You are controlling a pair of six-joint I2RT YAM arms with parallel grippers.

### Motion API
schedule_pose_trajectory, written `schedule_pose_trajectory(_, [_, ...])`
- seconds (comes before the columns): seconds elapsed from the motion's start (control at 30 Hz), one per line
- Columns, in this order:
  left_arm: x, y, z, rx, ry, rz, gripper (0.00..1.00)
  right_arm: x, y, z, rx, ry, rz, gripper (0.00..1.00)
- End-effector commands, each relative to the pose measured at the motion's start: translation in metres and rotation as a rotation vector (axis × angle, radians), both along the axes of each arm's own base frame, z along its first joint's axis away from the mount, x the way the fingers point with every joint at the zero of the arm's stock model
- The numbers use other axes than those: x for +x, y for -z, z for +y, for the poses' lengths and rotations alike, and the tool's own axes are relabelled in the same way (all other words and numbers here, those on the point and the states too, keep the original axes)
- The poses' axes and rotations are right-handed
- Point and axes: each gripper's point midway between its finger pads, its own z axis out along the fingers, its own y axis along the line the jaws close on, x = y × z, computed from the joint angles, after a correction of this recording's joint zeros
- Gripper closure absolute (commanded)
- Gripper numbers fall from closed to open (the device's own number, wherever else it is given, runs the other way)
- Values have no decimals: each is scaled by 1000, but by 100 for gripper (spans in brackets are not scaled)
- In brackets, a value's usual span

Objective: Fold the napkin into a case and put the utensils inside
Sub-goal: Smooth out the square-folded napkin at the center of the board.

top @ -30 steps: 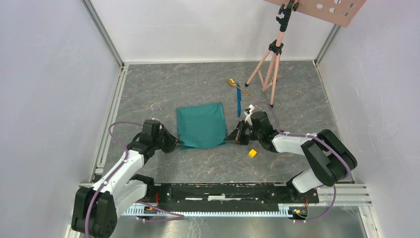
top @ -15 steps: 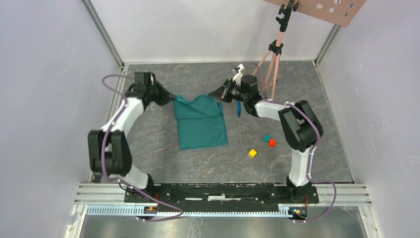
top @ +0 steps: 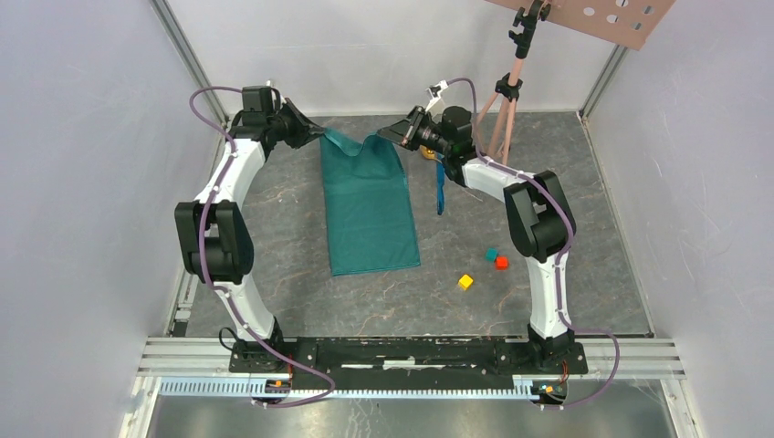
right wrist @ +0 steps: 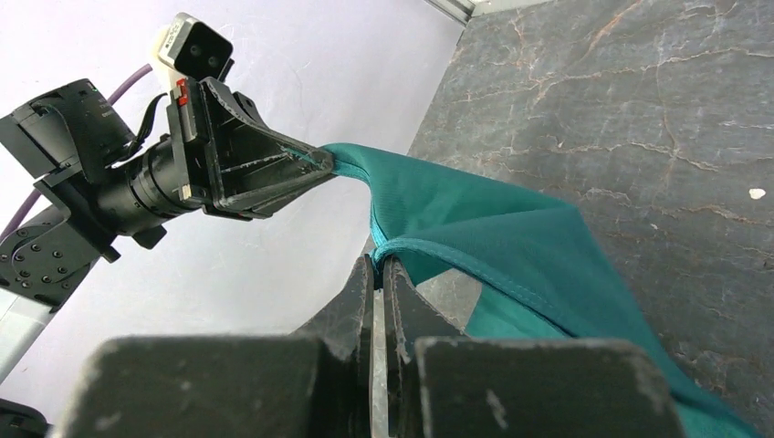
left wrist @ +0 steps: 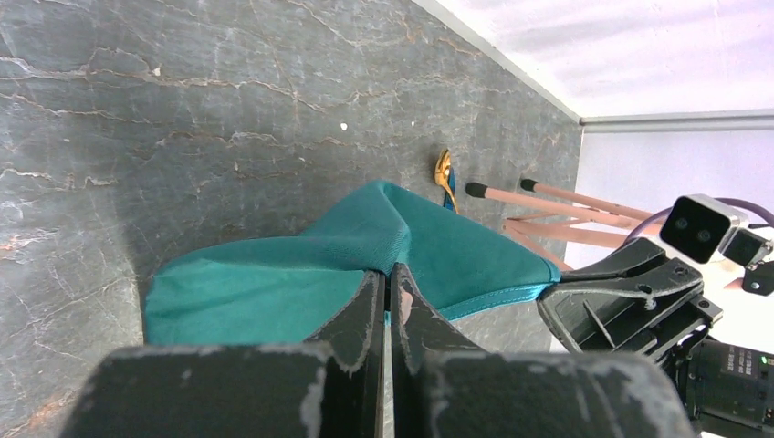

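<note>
Now the napkin (top: 370, 214) lies long from near to far, its near edge on the table (top: 274, 219), its far corners lifted. The left tool (top: 313, 135) pinches the left corner shut, the right tool (top: 385, 137) the right one. The knife (top: 439, 190) lies just right, nearer the right arm.

Teal napkin (top: 370, 214) stretched long, far corners raised, near end flat; gold spoon (left wrist: 444, 169), blue knife (top: 439, 193) just right
</note>
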Motion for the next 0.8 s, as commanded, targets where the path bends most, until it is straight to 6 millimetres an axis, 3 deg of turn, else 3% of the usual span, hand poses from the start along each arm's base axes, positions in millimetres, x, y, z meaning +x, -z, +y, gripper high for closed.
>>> schedule_pose_trajectory(0.0, [-1, -5, -4, -2, 79, -34, 98, 4, -23, -2, 22, -8, -79, 100])
schedule_pose_trajectory(0.13, [-10, -1, -8, -38, 89, -16, 98, 11, -18, -10, 11, -17, -59, 100])
schedule_pose_trajectory(0.3, [-34, 8, -8, -43, 87, 39, 98, -19, 7, -17, -44, -71, 18, 100])
schedule_pose_trajectory(0.4, [-65, 30, -8, -49, 83, 134, 98, -50, 29, -26, -63, -101, 84, 100])
schedule_pose_trajectory(0.67, [-174, 94, -18, -112, 118, 295, 98, -131, 75, -53, -126, -156, 174, 100])
schedule_pose_trajectory(0.77, [-207, 116, -20, -126, 122, 337, 98, -152, 82, -58, -122, -164, 190, 100])
